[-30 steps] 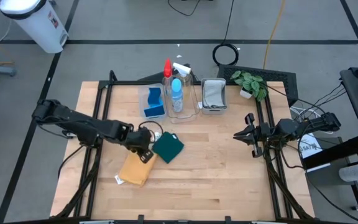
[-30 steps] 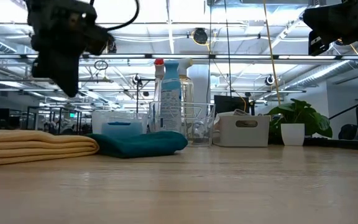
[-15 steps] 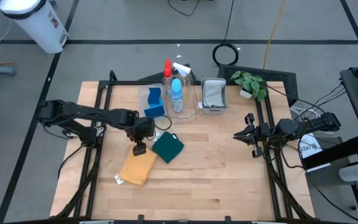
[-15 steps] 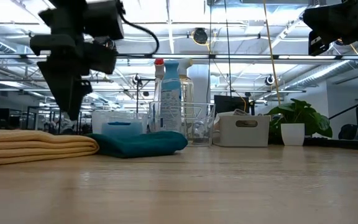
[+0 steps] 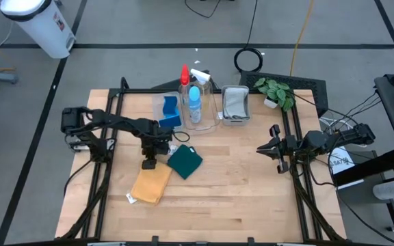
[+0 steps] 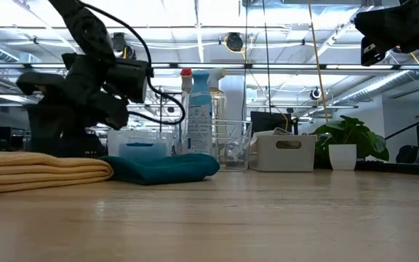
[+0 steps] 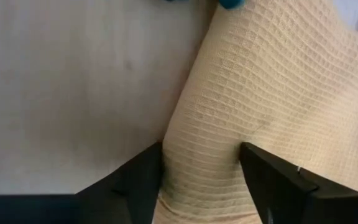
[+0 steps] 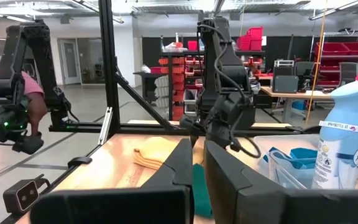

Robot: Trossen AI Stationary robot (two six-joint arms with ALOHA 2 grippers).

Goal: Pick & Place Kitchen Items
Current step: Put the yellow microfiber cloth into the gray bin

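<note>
**Left pincer straddles the orange cloth**

The left pincer [image 5: 149, 162] stands parted around one end of the folded orange waffle-weave cloth [image 5: 151, 184] on the wooden tabletop [image 5: 238, 191]. Beside that cloth lies a folded dark-green cloth [image 5: 185, 162]. The right pincer [image 5: 273, 146] waits closed, well apart.

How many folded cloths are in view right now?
3: the folded orange waffle cloth under the left pincer, the folded dark-green cloth beside it, and the folded grey cloth in a white bin. Others may be hidden.
</note>
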